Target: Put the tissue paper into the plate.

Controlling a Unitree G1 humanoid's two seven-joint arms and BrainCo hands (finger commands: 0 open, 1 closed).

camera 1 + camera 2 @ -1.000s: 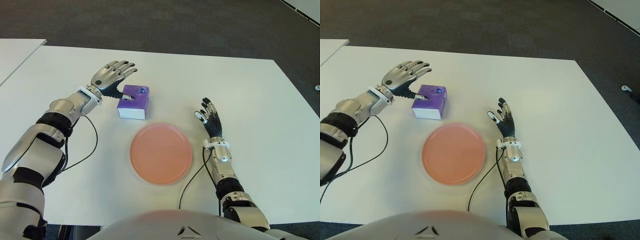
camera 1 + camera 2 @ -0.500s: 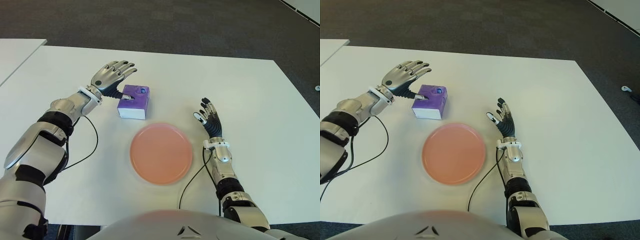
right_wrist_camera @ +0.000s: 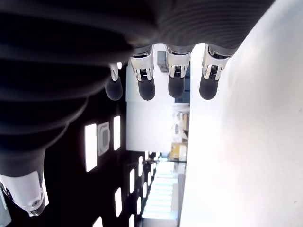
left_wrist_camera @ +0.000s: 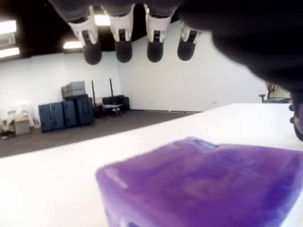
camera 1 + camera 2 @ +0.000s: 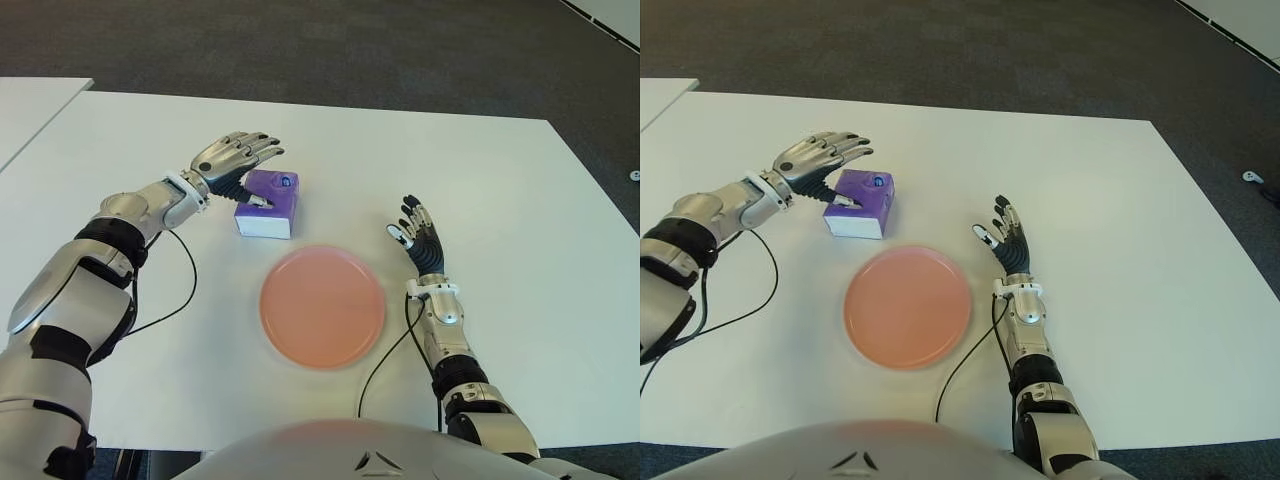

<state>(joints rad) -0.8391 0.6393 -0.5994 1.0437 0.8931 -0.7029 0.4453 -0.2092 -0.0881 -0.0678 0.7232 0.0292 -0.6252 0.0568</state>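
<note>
A purple tissue box with a white base stands on the white table, just behind the round pink plate. My left hand hovers at the box's left side, fingers spread over its top and the thumb held above it. In the left wrist view the purple tissue box fills the lower part, with the fingertips extended above it and apart from it. My right hand shows to the right of the plate, fingers straight and holding nothing.
A black cable trails from my left arm across the table, and another black cable runs from my right wrist beside the plate. A second white table adjoins at the far left. Dark carpet lies beyond.
My left hand has moved only slightly and is still beside the tissue box. The box, plate and right hand have not moved.
</note>
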